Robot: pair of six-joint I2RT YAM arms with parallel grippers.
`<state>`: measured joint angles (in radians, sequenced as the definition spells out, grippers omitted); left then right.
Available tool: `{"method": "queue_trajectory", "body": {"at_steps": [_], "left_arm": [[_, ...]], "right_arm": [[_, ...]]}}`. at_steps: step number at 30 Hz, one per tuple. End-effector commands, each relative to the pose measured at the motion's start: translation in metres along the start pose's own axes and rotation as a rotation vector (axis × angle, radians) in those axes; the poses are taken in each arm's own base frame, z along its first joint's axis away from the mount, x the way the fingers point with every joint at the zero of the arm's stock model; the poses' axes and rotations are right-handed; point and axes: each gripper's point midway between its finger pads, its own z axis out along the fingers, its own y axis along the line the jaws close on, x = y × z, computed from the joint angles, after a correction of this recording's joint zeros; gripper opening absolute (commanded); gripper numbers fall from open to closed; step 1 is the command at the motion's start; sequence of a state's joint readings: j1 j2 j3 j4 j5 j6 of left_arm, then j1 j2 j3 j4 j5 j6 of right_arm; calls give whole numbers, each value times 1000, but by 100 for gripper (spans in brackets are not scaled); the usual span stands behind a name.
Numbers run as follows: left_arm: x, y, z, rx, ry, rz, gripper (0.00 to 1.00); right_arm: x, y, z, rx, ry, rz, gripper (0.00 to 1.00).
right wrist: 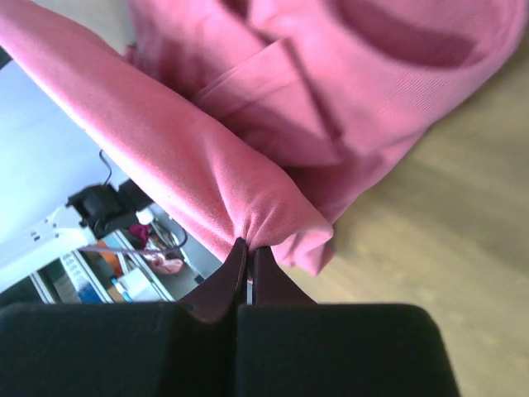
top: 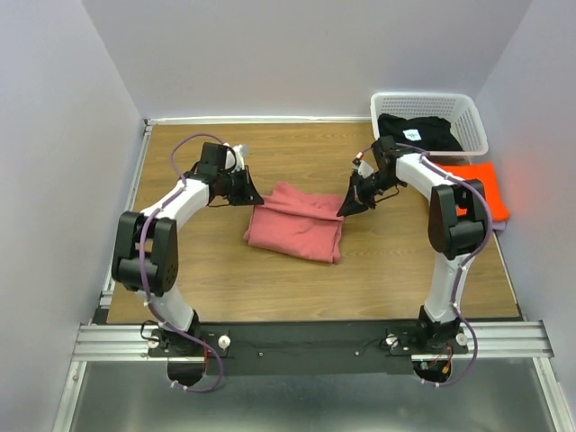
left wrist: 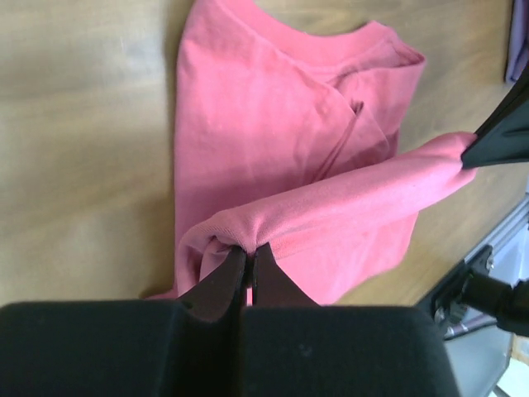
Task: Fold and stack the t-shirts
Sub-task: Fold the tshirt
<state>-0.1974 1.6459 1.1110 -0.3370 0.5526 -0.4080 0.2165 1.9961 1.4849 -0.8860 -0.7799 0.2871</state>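
Folding is in hand. Left fingers (left wrist: pixel 235 273) are clamped shut on one end of a raised edge of the pink-red t-shirt (top: pixel 297 229), which lies mid-table; right fingers (right wrist: pixel 231 273) pinch the other end. Next, I judge, both must carry that edge across evenly and lay it flat. Far right, the black t-shirt (top: pixel 418 132) is not yet folded; the orange t-shirt (top: pixel 486 193) already is.

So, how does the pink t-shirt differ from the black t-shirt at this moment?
Place: the pink t-shirt lies on the table; the black t-shirt sits inside the white basket.
Handling: the left pincer and the right pincer are both shut on an edge of the pink t-shirt; nothing touches the black t-shirt.
Shape: the pink t-shirt is partly folded, the black t-shirt bunched up.
Both are plain cloth shirts.
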Motion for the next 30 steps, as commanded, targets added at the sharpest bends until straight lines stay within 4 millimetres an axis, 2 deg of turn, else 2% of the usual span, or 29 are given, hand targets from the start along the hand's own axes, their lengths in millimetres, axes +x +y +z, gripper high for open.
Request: {"method": "queue_trajectory", "body": {"at_steps": [1, 2, 4, 7, 11, 14, 17, 21, 23, 27, 30], "left_arm": [[-28, 15, 24, -4, -40, 50, 0], [-37, 19, 29, -24, -53, 54, 0], [-35, 28, 43, -30, -29, 43, 0], [-43, 26, 53, -12, -47, 54, 1], [-55, 12, 61, 5, -74, 124, 8], [-58, -5, 72, 29, -76, 179, 9], [-63, -14, 76, 26, -105, 204, 9], [-74, -10, 78, -8, -149, 184, 9], [-81, -11, 79, -6, -168, 185, 9], [-88, -14, 85, 0, -184, 205, 11], [-82, -1, 94, -35, -164, 191, 15]], "right_arm": [[-20, -23, 5, 43, -43, 20, 0], [-23, -29, 9, 55, -51, 31, 0], [-25, -41, 11, 88, -70, 51, 0], [-28, -48, 14, 107, -111, 58, 0], [-31, -58, 12, 160, -176, 68, 0], [-31, -67, 13, 197, -204, 85, 0], [-23, -81, 21, 226, -202, 114, 0], [-7, -105, 30, 280, -196, 157, 0], [-5, -111, 33, 292, -200, 165, 0], [2, -119, 37, 309, -201, 178, 0], [1, -116, 35, 301, -208, 171, 0]]}}
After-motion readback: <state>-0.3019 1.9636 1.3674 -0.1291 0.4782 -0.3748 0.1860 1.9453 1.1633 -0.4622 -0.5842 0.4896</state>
